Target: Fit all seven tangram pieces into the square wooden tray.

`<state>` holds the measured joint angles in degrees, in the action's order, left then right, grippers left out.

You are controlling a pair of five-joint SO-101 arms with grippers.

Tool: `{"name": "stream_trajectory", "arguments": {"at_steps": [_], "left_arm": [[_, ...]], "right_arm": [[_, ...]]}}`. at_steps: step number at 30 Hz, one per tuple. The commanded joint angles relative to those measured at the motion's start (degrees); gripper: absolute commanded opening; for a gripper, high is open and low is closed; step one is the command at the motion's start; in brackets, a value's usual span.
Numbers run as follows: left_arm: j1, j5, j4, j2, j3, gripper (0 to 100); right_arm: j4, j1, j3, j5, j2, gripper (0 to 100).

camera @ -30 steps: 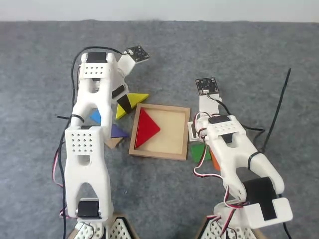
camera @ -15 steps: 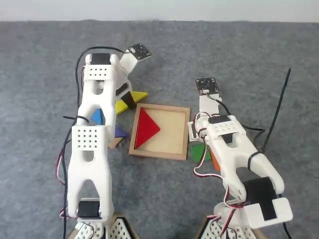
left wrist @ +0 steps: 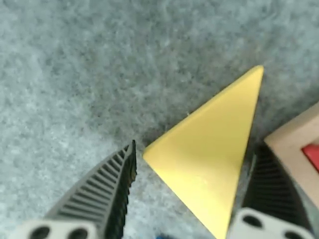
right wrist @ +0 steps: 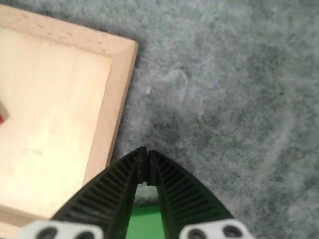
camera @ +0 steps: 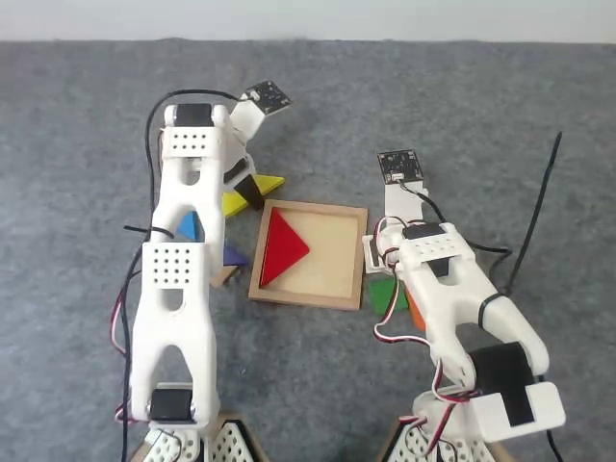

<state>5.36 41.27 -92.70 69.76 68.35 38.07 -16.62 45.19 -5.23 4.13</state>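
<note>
Fingers of the left gripper (left wrist: pixel 192 157) stand wide apart, one on either side of the yellow triangle (left wrist: pixel 209 159). The triangle lies flat on the grey worktop (camera: pixel 481 115), just off the far left corner of the square wooden tray (camera: pixel 308 298); whether either finger touches it I cannot tell. Inside the tray, the red triangle (camera: pixel 279 247) lies flat along the left edge. A blue piece (camera: pixel 188 226) and a purple piece (camera: pixel 231 255) sit left of the tray, partly under the left arm. The right gripper (right wrist: pixel 147 158) is closed on nothing, just outside the tray's right edge, above the green piece (right wrist: pixel 145 224).
</note>
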Motion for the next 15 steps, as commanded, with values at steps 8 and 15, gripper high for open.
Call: {"name": "stream_trajectory", "arguments": {"at_steps": [8, 15], "left_arm": [[-1.6, 0.3, -1.7, 1.7, 1.6, 31], [-1.7, 2.9, -3.3, 1.7, 1.6, 29]], "right_arm": [[0.0, 0.9, -3.3, -0.4, 2.5, 0.7], [0.0, 0.9, -3.3, -0.4, 2.5, 0.7]]}}
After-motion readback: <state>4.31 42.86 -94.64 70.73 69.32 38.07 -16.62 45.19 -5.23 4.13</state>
